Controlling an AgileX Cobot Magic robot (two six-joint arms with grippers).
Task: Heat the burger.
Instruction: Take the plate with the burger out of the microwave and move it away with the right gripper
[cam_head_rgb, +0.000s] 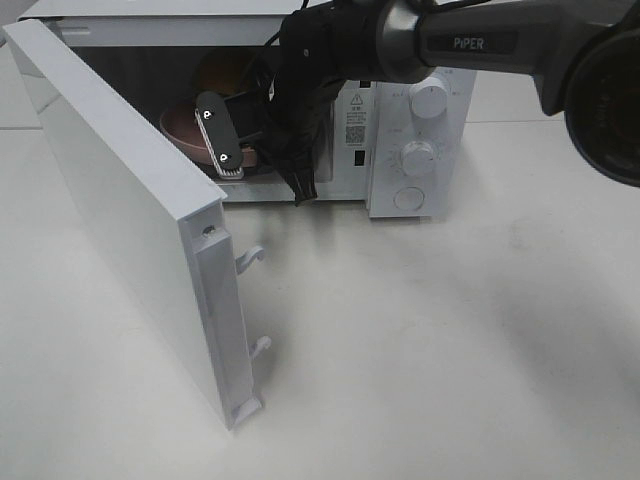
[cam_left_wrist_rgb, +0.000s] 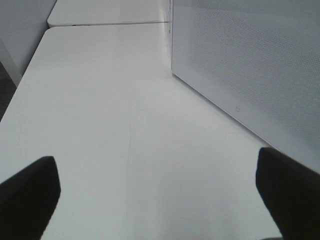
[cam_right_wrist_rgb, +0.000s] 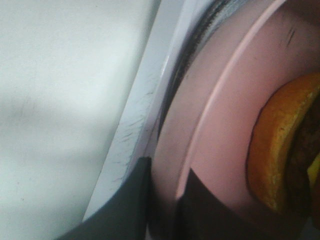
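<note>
Sitting inside the one microwave (cam_head_rgb: 400, 120), behind its open door (cam_head_rgb: 130, 220): one burger (cam_right_wrist_rgb: 280, 160) on one pink plate (cam_right_wrist_rgb: 220, 130). Reaching into the microwave's cavity and pinching the plate's rim between narrow jaws: the right gripper (cam_right_wrist_rgb: 162, 200). Hovering over the table (cam_left_wrist_rgb: 125, 125) just beside the outer face of the microwave's open door, jaws spread wide, holding nothing: the left gripper (cam_left_wrist_rgb: 160, 200).

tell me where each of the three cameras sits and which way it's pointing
Exterior high: mounted above, looking down at the open microwave, its door swung out; the right arm reaches inside.
Left wrist: low over the table, facing along the outer face of the microwave's open door; both fingertips show, wide apart.
Right wrist: inside the microwave's opening, close on the pink plate carrying the burger; its fingers pinch the plate's rim.
Shared: the exterior and right wrist views both show the plate.
</note>
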